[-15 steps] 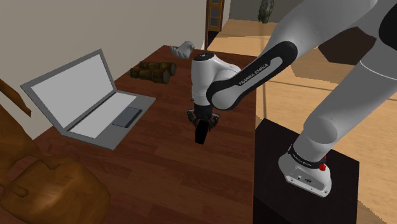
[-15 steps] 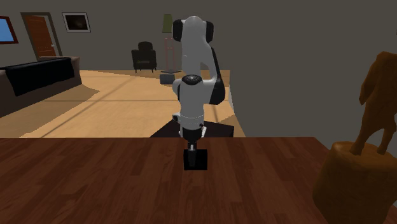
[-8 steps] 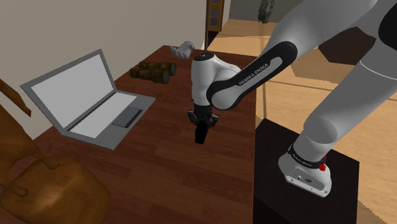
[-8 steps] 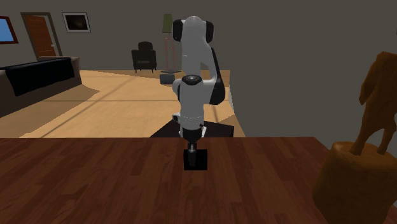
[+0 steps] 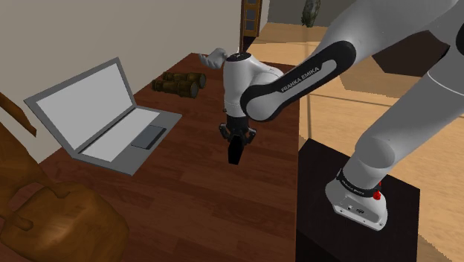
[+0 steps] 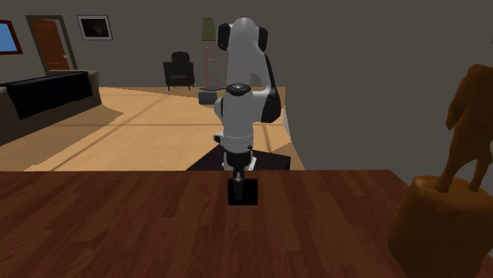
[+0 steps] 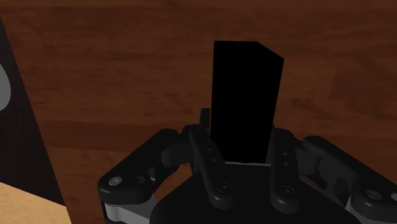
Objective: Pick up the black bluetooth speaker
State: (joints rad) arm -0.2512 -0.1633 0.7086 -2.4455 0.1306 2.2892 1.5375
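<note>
**Desk:** What does the shoulder view give you that the others don't?

**Operator:** The rest of the table [image 5: 178, 190]. From that view's left I see a wooden carving [image 5: 52, 216] in the lower corner and an open grey laptop [image 5: 104, 119]. Past those, dark binoculars [image 5: 180, 83] and a grey lump [image 5: 216, 56] sit at the far end. Next comes the arm, with the gripper [image 5: 236, 146] pointing down near the table edge, and the black stand [image 5: 334, 186] is at the lower right. From there the black speaker [image 5: 234, 158] and the claw merge into one dark shape, so I can't read the grip.

**Desk:** And the wrist view?

**Operator:** That settles it. The speaker is an upright black block, and the fingers [image 7: 207, 149] press against two opposite sides of it. So the claw is clamped on the speaker, with dark reddish-brown wood behind it. I can't tell whether its base touches that wood.

**Desk:** What about the room?

**Operator:** The second exterior view faces the arm across the table. From its left I see a brown door [image 6: 51, 43], a dark sofa [image 6: 47, 91] and a framed picture [image 6: 95, 28] on the grey wall. Further along are a black armchair [image 6: 179, 73] and a floor lamp [image 6: 208, 31]. The speaker stands mid-picture under the claw, near the table's far edge. The carving rises at the right. The floor [image 6: 118, 126] is pale wood.
</note>
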